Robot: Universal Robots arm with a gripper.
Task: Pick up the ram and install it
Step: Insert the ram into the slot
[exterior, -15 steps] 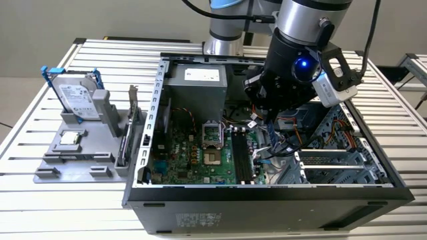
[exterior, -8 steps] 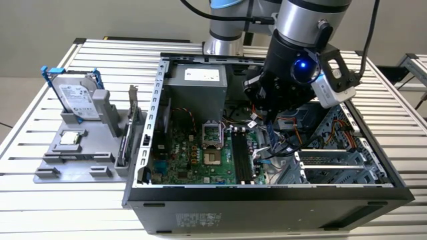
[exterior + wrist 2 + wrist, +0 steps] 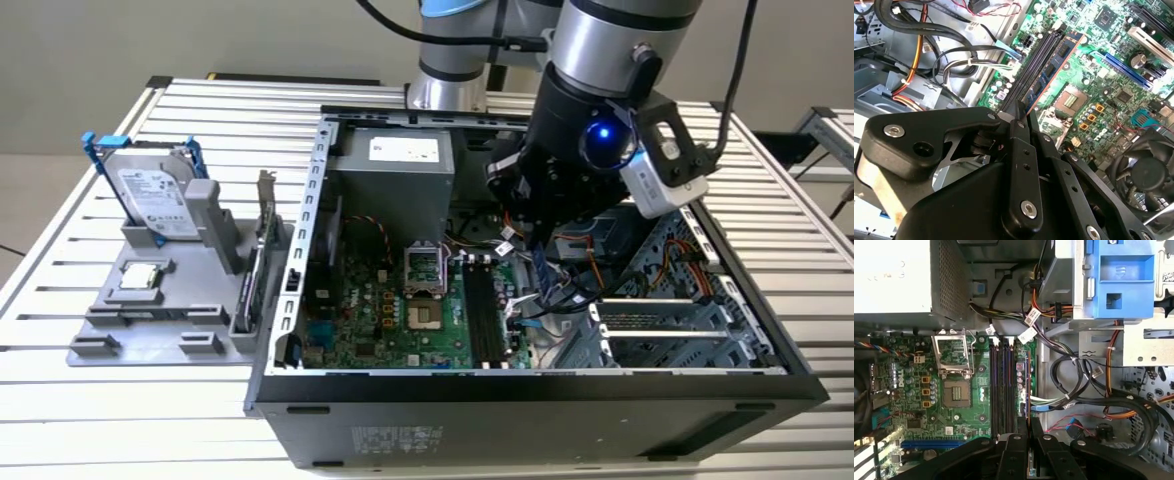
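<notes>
The long, thin green-blue ram stick (image 3: 1056, 67) stands on edge over the black memory slots (image 3: 1002, 390) of the green motherboard (image 3: 387, 310), inside the open dark metal computer case (image 3: 534, 395). The black fingers (image 3: 1021, 131) are pinched narrowly on its near end. It is held in the air above the board, not in any slot. The grey holder tray (image 3: 147, 320) on the slatted surface (image 3: 80, 420) carries a silver hard drive (image 3: 154, 195) in a blue frame.

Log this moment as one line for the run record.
gripper: shut on ram | ram: on edge over the motherboard memory slots | seating: not in any slot
</notes>
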